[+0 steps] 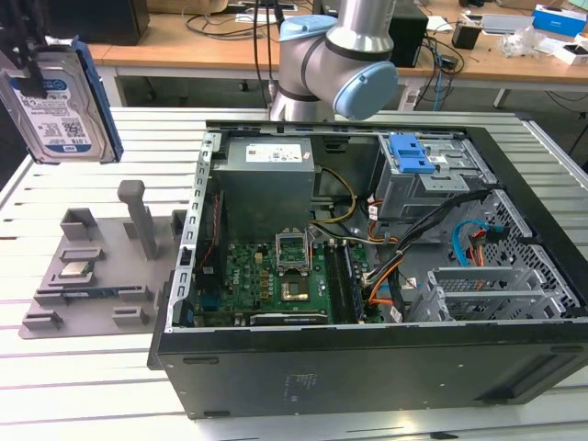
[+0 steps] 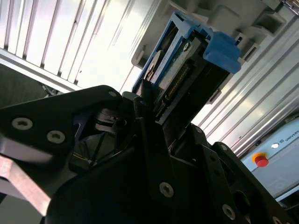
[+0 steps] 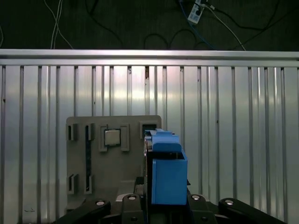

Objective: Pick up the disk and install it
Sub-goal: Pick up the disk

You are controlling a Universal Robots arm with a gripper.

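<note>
The disk, a silver drive with a white-and-blue label and a blue carrier frame, hangs upright in the air at the exterior view's far left, above the grey parts holder. My gripper is shut on its upper edge. In the second wrist view the black fingers clamp the disk by its end. The first wrist view has the disk's blue carrier edge-on, over the parts holder. The open computer case lies to the exterior view's right of the disk.
A grey drive cage with a blue latch sits in the case's far corner, beside the power supply and loose cables. A small silver processor chip rests on the holder. The arm's base stands behind the case.
</note>
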